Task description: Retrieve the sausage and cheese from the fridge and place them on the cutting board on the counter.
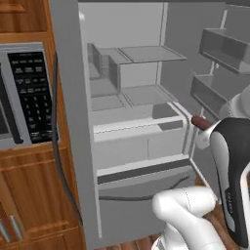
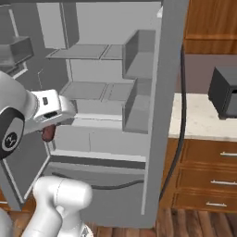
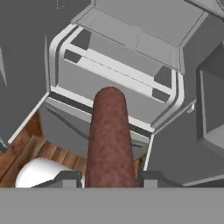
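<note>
the sausage [image 3: 109, 140], a reddish-brown speckled rod with a rounded end, runs up the lower middle of the hand view, and the gripper [image 3: 110, 178] is closed on it, one dark fingertip pressed against each side at its base. in the left base view the sausage [image 1: 200, 122] shows as a short dark red stub at mid right, poking out from the white hand toward the fridge [image 1: 73, 122]. in the right base view it hangs as a small brown-red lump [image 2: 48, 133] under the hand at mid left, in front of the lower shelves. the fridge stands open, its grey shelves and drawers filling the centre of both base views, with door bins at the upper right of the left base view. past the sausage tip in the hand view lie the pale drawer fronts, with wooden floor [image 3: 26, 148] at lower left. the counter [image 2: 199, 121] shows at the right of the right base view, a dark boxy appliance [image 2: 226, 92] standing on it. an oven panel [image 1: 29, 95] set in wood sits at the left of the left base view.
</note>
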Available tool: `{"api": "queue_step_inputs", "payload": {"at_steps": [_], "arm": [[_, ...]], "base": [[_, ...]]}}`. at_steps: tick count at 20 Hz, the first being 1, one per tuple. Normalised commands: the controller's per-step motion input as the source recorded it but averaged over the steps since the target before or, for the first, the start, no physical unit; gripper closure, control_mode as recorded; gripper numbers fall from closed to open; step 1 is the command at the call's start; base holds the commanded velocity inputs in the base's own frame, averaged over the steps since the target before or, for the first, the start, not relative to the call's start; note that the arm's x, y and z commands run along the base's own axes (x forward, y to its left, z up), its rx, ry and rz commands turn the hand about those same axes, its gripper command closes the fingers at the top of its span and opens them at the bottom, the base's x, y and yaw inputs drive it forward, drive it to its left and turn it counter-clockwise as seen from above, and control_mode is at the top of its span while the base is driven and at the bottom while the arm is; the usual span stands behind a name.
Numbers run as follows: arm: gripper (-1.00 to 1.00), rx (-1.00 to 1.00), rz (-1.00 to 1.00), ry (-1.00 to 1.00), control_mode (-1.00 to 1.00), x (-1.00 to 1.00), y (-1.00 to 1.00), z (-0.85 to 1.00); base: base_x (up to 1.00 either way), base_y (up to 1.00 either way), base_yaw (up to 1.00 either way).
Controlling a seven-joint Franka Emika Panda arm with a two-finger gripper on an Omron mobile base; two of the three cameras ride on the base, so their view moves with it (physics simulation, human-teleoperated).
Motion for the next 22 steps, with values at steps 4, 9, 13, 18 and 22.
{"api": "queue_step_inputs", "payload": {"at_steps": [4,9,13,18,22], "arm": [[1.00,0.00,0.00,0.00,1.00,0.00,0.00,0.00],[1.00,0.00,0.00,0.00,1.00,0.00,0.00,0.00],[1.00,0.00,0.00,0.00,1.00,0.00,0.00,0.00],[1.00,0.00,0.00,0.00,1.00,0.00,0.00,0.00],[1.00,0.00,0.00,0.00,1.00,0.00,0.00,0.00]], "base": [[-0.59,-0.74,-0.54],[0.00,-0.47,-0.80],[0.00,-0.43,-0.81],[0.00,-0.65,-0.75],[0.02,-0.73,-0.74]]}}
